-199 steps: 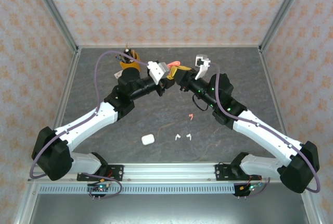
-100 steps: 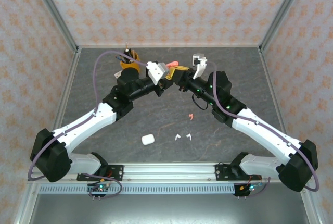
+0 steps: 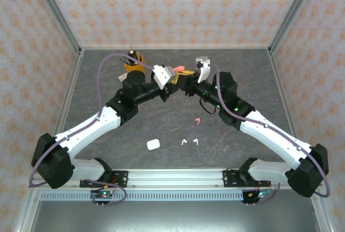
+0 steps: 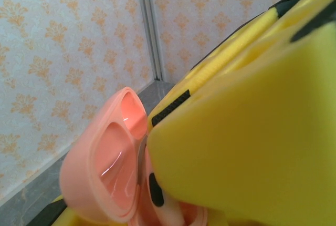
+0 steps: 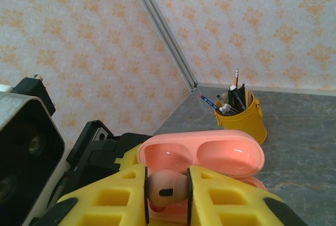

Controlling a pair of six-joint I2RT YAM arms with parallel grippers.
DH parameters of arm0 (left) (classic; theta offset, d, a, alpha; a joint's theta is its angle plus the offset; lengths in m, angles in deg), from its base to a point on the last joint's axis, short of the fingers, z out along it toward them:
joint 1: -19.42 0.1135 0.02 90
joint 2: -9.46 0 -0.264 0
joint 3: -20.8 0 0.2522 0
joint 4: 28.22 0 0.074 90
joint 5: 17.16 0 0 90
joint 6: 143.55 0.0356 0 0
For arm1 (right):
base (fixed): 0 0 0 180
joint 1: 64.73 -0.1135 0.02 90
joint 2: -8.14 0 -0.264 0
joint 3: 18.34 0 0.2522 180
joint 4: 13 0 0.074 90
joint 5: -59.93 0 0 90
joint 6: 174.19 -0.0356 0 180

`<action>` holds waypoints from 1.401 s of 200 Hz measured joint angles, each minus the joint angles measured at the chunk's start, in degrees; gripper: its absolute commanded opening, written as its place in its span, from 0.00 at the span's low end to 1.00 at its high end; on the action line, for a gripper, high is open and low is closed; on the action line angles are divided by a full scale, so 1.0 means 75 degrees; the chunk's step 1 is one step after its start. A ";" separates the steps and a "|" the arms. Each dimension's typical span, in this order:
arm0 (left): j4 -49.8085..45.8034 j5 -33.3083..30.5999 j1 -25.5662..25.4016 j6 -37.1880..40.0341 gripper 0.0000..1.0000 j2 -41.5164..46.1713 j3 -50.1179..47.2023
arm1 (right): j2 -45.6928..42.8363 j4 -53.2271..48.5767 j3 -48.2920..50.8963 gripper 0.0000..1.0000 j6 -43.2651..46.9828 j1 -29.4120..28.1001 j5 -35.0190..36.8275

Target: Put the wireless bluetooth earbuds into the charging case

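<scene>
Two grippers meet above the far middle of the table (image 3: pixel 253 75). Left gripper (image 3: pixel 174 77) is clenched on the open salmon-pink charging case (image 5: pixel 202 155), whose lid is tipped back with both hollows facing the right wrist camera. Right gripper (image 5: pixel 167 181) pinches a salmon-pink earbud (image 5: pixel 167 190) between its yellow pads (image 5: pixel 121 194), right at the mouth of the case. Whether the stem has entered a well I cannot tell, since the pads hide the base.

The step in hand, by my reading, is seating this bud. To do it well:
- Hold the case steady and level.
- Line the stem up with its well and lower it straight.
- Let go only once the bud stops sinking. Spreading the pads early could let so small a piece tip out and drop.
- Open the pads only slightly, so they do not knock the lid.

Waiting on the table, well apart from the grippers, are a second salmon-pink earbud (image 3: pixel 198 120), two white earbuds (image 3: pixel 183 142) side by side, and a white charging case (image 3: pixel 153 144) nearer the front rail

A yellow pencil cup (image 5: pixel 239 115) stands behind the case, clear of the work
</scene>
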 measured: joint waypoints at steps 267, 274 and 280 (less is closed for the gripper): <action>0.1274 -0.0568 -0.0256 0.0434 0.00 0.0755 -0.0758 | -0.1274 -0.4348 -0.0245 0.71 -0.1463 0.0539 0.2492; 0.1274 -0.0606 -0.0256 0.0466 0.00 0.0790 -0.0761 | -0.1026 -0.4605 -0.0303 0.71 -0.1492 0.0539 0.2562; 0.1274 -0.0653 -0.0256 0.0501 0.00 0.0828 -0.0769 | -0.0729 -0.4916 -0.0405 0.71 -0.1524 0.0539 0.2646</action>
